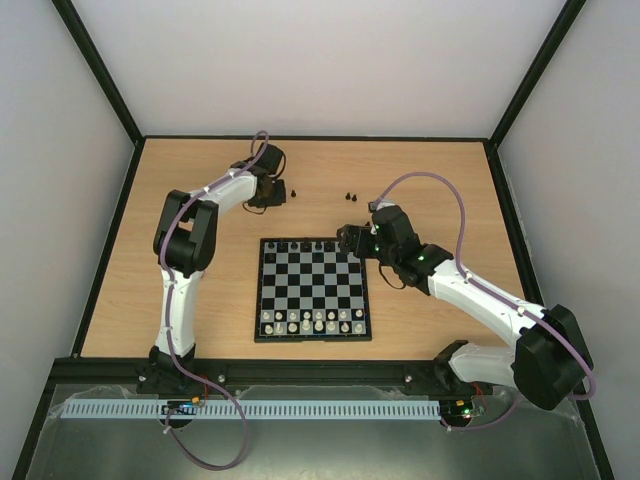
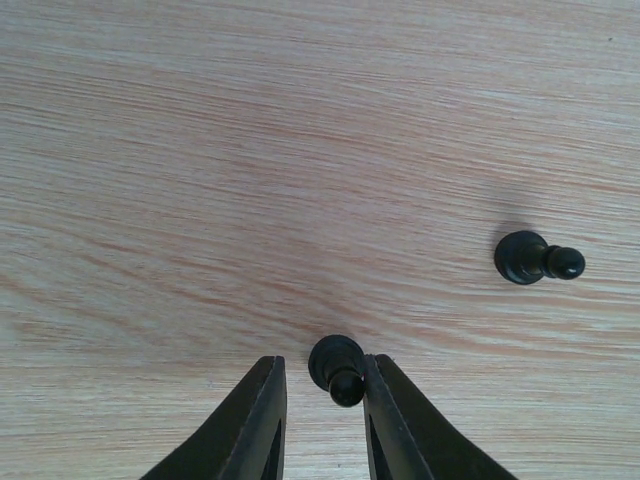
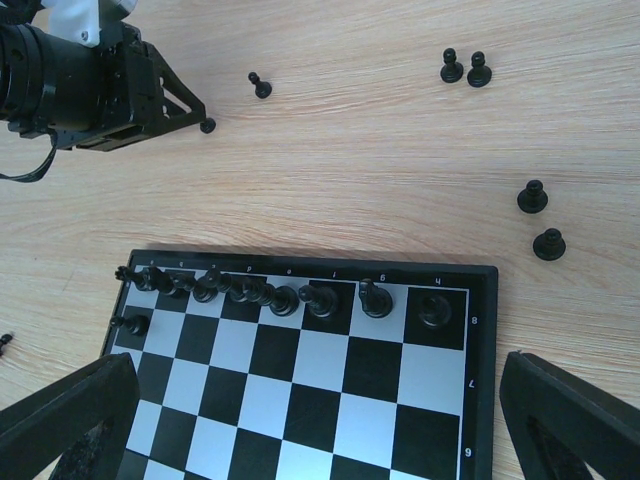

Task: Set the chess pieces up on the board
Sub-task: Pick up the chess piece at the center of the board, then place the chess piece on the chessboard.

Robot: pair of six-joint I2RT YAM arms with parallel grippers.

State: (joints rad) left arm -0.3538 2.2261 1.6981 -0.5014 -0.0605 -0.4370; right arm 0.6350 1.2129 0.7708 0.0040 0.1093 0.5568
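Observation:
The board (image 1: pixel 312 340) lies mid-table, with black pieces (image 3: pixel 300 296) lined along its far row and one black pawn (image 3: pixel 130 323) on the row in front. My left gripper (image 2: pixel 322 362) is open and low over the wood. A black pawn (image 2: pixel 337 368) stands between its fingers, touching the right finger (image 2: pixel 400 420), with a gap to the left one. Another pawn (image 2: pixel 537 259) stands to its right. My right gripper (image 3: pixel 318 365) is wide open and empty above the board's far right corner (image 1: pixel 345 240).
Loose black pawns stand on the wood behind the board: a pair (image 3: pixel 465 68) and two more (image 3: pixel 540 220) nearer the board's corner. White pieces (image 1: pixel 315 320) fill the board's near rows. Black-framed walls enclose the table (image 1: pixel 450 180).

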